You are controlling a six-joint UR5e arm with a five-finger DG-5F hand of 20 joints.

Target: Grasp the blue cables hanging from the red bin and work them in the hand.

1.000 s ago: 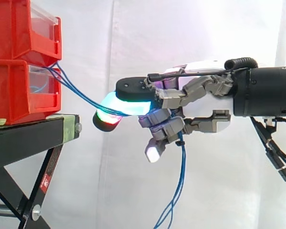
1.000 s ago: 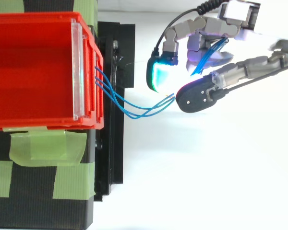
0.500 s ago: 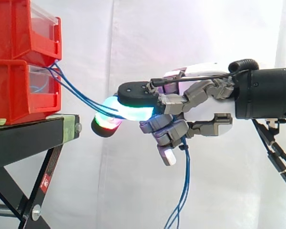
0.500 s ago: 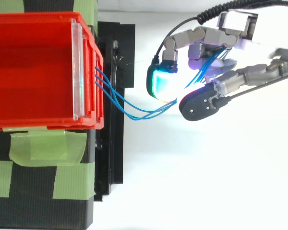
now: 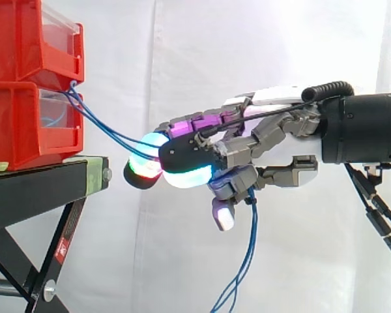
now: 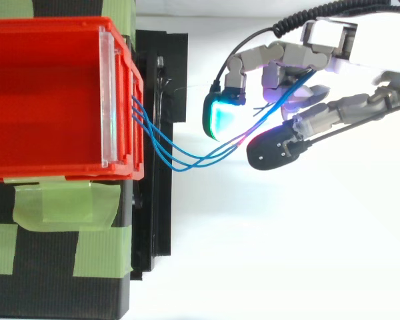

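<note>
1. Fingers (image 5: 182, 156) are curled round the blue cables (image 6: 180, 155). Two glowing pads pinch the strands between them, out to the right of the red bin (image 6: 53, 170), and the other fingers fold over the strands nearer the palm.
2. Farthest left, the red bin sits on a black stand (image 5: 32, 189). In the side view a second bin (image 5: 19, 130) lies beneath it, and in the top view green tape (image 6: 60, 207) covers the stand just beside it.
3. From the red bin's front face the blue cables come out as separate strands. They slope down and rightward, draw together, and enter the pinch clear of the stand.
4. Right of the red bin, the hand (image 5: 283, 147) lies roughly level at about the lower bin's height, with the arm coming in from farther right.
5. Below the hand, well right of the red bin, the cables' loose ends hang down freely.
6. The grasp looks done, with the strands secured and slack toward the red bin. What seems left is working them: rolling or sliding the strands between the pads without losing the pinch.
</note>
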